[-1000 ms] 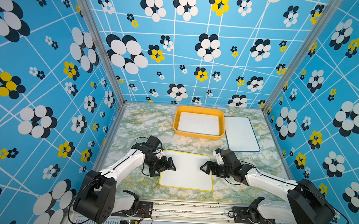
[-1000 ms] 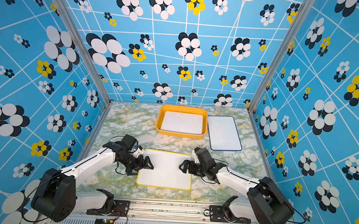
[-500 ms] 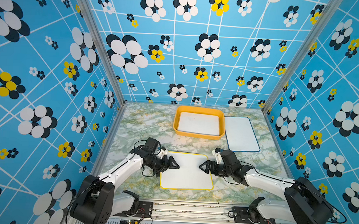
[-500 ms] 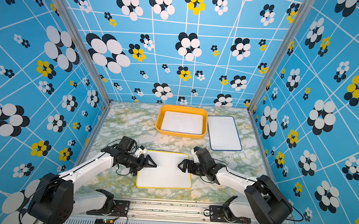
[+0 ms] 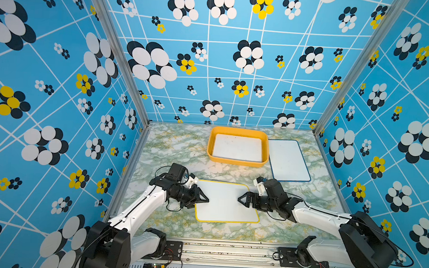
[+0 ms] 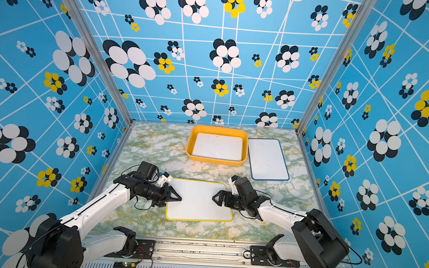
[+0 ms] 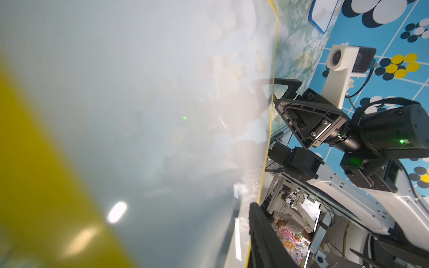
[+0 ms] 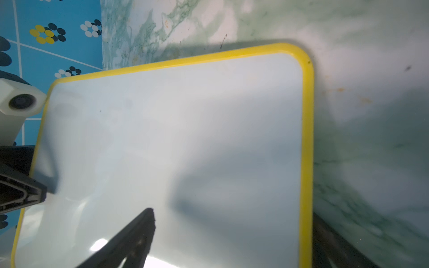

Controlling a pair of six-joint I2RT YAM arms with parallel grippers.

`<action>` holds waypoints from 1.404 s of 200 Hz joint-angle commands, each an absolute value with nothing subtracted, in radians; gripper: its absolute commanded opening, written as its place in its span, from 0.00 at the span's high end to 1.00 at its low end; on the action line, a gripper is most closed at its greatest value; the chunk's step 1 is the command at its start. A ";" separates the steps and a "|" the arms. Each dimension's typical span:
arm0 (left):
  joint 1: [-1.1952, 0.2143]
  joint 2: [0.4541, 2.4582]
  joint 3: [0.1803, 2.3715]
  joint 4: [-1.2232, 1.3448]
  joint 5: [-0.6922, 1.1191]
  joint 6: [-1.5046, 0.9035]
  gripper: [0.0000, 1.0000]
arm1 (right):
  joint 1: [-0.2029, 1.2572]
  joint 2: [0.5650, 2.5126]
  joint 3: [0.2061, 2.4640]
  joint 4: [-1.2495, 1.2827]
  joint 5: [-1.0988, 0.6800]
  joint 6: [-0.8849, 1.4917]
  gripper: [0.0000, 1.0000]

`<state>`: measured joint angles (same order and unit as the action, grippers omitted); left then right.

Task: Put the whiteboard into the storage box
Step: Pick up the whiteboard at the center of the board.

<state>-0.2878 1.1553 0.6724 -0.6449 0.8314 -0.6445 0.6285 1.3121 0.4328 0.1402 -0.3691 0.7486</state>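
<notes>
Two grippers flank the yellow-framed whiteboard (image 5: 226, 203) at lower centre of both top views, below the storage box (image 5: 237, 163): the left gripper (image 5: 206, 199) half-closed at its left edge, hold unclear, the right gripper (image 5: 240, 199) wide open and empty, so grasping seems the step, and both must clamp before lifting.

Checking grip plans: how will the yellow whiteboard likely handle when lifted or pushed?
Probably stiff: the yellow whiteboard is tilted, left side up, with straight edges. Likely slippery: its glossy face shows glare in the right wrist view. Thin and raised only at its left side, it may slide rather than lift when nudged.
</notes>
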 commanded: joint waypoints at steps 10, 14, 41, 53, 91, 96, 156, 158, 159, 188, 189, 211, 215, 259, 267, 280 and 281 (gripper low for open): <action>-0.282 1.141 0.673 -0.664 0.854 -0.646 0.74 | 0.624 1.344 0.383 0.003 -0.380 0.779 0.01; -0.282 1.140 0.677 -0.666 0.851 -0.645 0.75 | 0.623 1.342 0.383 0.001 -0.382 0.779 0.01; -0.281 1.136 0.708 -0.703 0.829 -0.626 0.86 | 0.611 1.327 0.393 -0.009 -0.397 0.773 0.01; -0.282 1.133 0.718 -0.712 0.825 -0.622 0.89 | 0.604 1.317 0.401 -0.029 -0.400 0.763 0.01; -0.280 1.135 0.742 -0.752 0.800 -0.602 0.94 | 0.585 1.286 0.413 -0.069 -0.406 0.745 0.01; -0.279 1.137 0.743 -0.756 0.796 -0.599 0.95 | 0.582 1.283 0.414 -0.070 -0.409 0.746 0.01; -0.278 1.144 0.790 -0.810 0.749 -0.574 0.90 | 0.570 1.270 0.416 -0.072 -0.426 0.746 0.01; -0.278 1.144 0.791 -0.810 0.749 -0.574 0.89 | 0.569 1.269 0.416 -0.072 -0.427 0.746 0.01; -0.278 1.144 0.791 -0.810 0.749 -0.574 0.89 | 0.570 1.269 0.416 -0.072 -0.427 0.746 0.01; -0.279 1.148 0.792 -0.791 0.737 -0.592 0.83 | 0.567 1.269 0.414 -0.061 -0.436 0.751 0.01; -0.279 1.149 0.791 -0.789 0.737 -0.593 0.83 | 0.567 1.269 0.414 -0.059 -0.436 0.752 0.01; -0.280 1.151 0.775 -0.748 0.750 -0.615 0.78 | 0.566 1.280 0.391 0.002 -0.464 0.781 0.01; -0.280 1.150 0.772 -0.740 0.752 -0.619 0.77 | 0.566 1.284 0.388 0.012 -0.468 0.785 0.01; -0.282 1.131 0.737 -0.647 0.761 -0.687 0.70 | 0.568 1.343 0.325 0.159 -0.518 0.855 0.01; -0.283 1.126 0.733 -0.633 0.761 -0.699 0.69 | 0.567 1.347 0.321 0.165 -0.521 0.857 0.01; -0.285 1.117 0.728 -0.607 0.754 -0.718 0.68 | 0.567 1.342 0.318 0.166 -0.520 0.856 0.02; -0.285 1.117 0.727 -0.605 0.754 -0.720 0.67 | 0.567 1.341 0.318 0.166 -0.520 0.856 0.01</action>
